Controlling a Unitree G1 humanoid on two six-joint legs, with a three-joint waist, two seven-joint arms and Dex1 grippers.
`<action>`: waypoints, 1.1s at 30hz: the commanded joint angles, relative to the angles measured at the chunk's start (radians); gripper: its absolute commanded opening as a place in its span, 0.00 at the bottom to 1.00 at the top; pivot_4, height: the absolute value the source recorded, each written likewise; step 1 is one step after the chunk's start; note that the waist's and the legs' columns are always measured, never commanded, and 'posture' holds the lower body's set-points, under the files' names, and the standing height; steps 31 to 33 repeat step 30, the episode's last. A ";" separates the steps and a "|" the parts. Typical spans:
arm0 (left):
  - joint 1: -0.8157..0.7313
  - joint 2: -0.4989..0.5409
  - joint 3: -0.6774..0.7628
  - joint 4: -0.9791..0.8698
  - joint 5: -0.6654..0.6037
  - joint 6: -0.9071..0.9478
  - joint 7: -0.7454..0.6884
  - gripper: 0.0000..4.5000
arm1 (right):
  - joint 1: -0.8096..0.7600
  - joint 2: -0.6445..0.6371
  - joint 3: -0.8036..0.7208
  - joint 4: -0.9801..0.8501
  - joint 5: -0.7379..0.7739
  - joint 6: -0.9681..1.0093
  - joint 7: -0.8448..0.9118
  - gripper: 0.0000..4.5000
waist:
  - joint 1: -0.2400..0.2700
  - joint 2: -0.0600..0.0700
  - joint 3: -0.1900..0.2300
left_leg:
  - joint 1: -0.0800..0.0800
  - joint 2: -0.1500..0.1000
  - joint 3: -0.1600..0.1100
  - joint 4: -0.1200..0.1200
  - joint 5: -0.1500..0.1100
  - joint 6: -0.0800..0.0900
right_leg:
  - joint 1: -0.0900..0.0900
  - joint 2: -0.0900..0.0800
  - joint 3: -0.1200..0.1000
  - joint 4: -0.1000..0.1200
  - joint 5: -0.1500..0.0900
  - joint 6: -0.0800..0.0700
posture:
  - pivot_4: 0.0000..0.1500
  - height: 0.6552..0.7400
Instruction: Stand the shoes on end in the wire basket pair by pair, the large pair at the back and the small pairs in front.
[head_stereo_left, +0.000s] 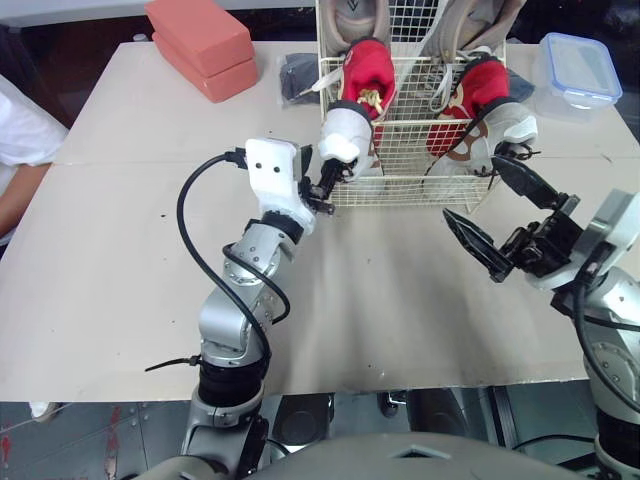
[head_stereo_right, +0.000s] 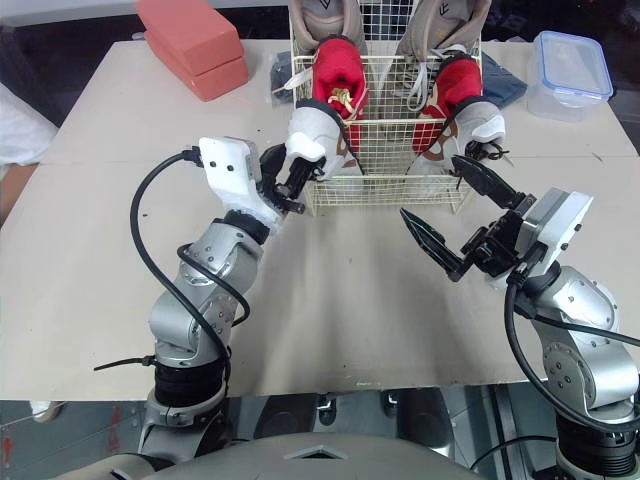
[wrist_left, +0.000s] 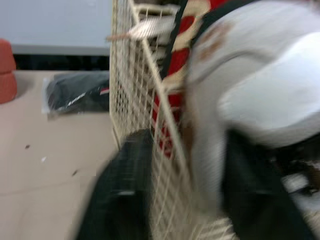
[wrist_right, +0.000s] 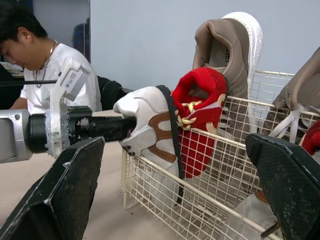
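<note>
Closest to us, our right gripper (head_stereo_left: 472, 187) hovers with its two black fingers spread wide and empty, just before the front right corner of the cream wire basket (head_stereo_left: 400, 165). At the front left corner our left gripper (head_stereo_left: 325, 185) is opening at the white toe of a small red-and-white shoe (head_stereo_left: 356, 105), which leans tilted with that toe over the front wall. Its matching small red-and-white shoe (head_stereo_left: 482, 100) stands at the front right. Behind them the large taupe pair (wrist_right: 225, 45) stands on end at the back. Around the basket on the beige table (head_stereo_left: 120, 250) lie salmon-pink blocks (head_stereo_left: 200, 45), a dark packet (head_stereo_left: 295, 75) and a clear lidded plastic box (head_stereo_left: 578, 68). A person's white sleeve (head_stereo_left: 20, 135) shows at the left edge.
</note>
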 joint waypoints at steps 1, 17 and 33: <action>0.030 0.022 0.021 -0.040 -0.012 0.005 -0.036 0.86 | 0.013 -0.004 -0.014 -0.005 0.003 -0.038 0.017 1.00 | 0.000 0.000 0.000 | 0.000 0.000 0.000 0.000 0.000 0.000 | 0.000 0.000 0.000 0.000 0.000 0.000 | 1.00 0.36; 0.403 0.326 0.245 -0.039 -0.225 -0.237 -0.590 1.00 | 0.224 -0.177 -0.125 0.247 -0.100 -0.178 0.268 1.00 | 0.002 0.001 0.000 | 0.000 0.000 0.000 -0.001 0.000 0.000 | 0.000 -0.001 -0.001 -0.001 -0.001 -0.002 | 1.00 0.36; 0.591 0.384 0.265 -0.045 -0.179 -0.264 -0.609 1.00 | 0.169 -0.235 -0.114 0.607 -0.137 -0.292 0.466 1.00 | -0.001 0.002 0.000 | 0.001 0.001 0.001 -0.001 -0.001 0.001 | -0.001 -0.003 0.000 -0.001 -0.003 -0.003 | 1.00 0.36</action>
